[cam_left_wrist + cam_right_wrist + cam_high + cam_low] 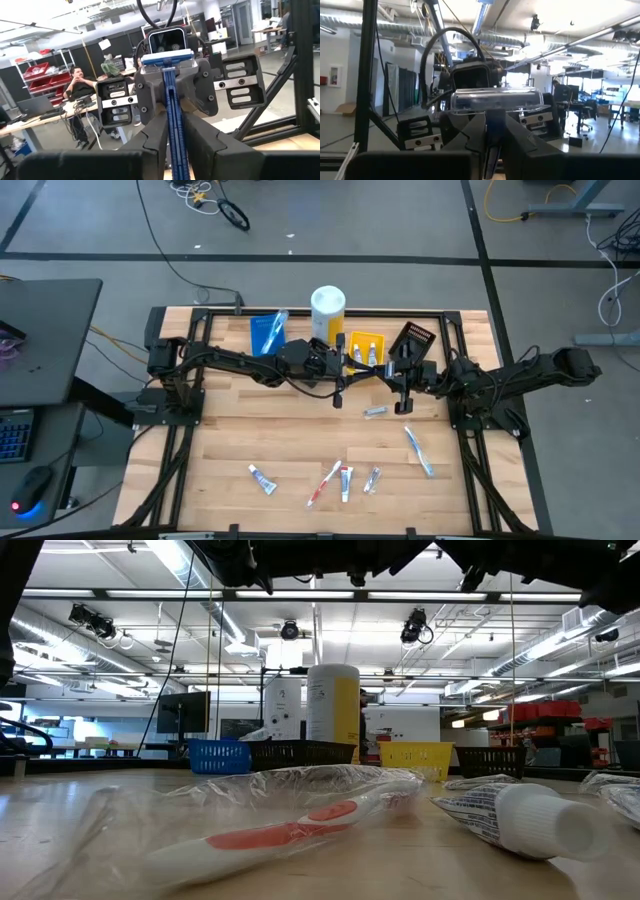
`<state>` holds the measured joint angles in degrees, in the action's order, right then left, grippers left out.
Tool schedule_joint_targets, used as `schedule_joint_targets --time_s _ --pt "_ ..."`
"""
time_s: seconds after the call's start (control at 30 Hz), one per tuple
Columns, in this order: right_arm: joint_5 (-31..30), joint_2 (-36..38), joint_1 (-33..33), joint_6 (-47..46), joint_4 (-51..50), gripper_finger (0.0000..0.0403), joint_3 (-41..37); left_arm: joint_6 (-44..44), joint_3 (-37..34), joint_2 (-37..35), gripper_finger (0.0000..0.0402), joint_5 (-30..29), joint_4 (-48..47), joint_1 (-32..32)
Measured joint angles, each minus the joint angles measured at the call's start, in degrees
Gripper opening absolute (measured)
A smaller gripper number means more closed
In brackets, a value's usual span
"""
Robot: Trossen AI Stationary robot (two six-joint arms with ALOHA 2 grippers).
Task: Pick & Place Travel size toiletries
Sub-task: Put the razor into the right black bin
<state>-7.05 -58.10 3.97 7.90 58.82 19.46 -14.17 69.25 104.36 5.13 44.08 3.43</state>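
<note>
Both tools meet nose to nose above the rear middle of the surface (300,440). The blue razor (172,107) stands between them, handle clamped in the left tool (172,145), head towards the right tool (492,145), which appears closed on that same razor. Yellow bin (366,350) just behind holds two tubes; blue bin (268,332) contents unclear.

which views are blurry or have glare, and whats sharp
Low view: the wrapped red toothbrush and the white tube up close are soft; ceiling lights flare. Left wrist view: the blue razor is sharp, held between both pincers. Right wrist view: ceiling light glares, the razor's clear cap shines.
</note>
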Motion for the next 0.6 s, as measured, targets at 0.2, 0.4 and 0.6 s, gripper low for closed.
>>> schedule_joint_targets --time_s 0.2,0.4,0.6 --pt "-3.49 0.04 0.02 0.07 -2.94 0.0038 -0.04 -1.02 0.0 0.0 0.01 -4.44 -4.65 -0.12" --pt "-18.34 0.06 0.03 1.13 -9.95 0.0038 -0.04 -2.01 0.0 0.0 0.0132 -21.79 -10.94 -0.49" --pt "-36.15 0.06 0.04 0.87 -18.63 0.0037 -0.04 1.9 0.0 0.0 0.0146 -42.21 -21.75 -0.36"
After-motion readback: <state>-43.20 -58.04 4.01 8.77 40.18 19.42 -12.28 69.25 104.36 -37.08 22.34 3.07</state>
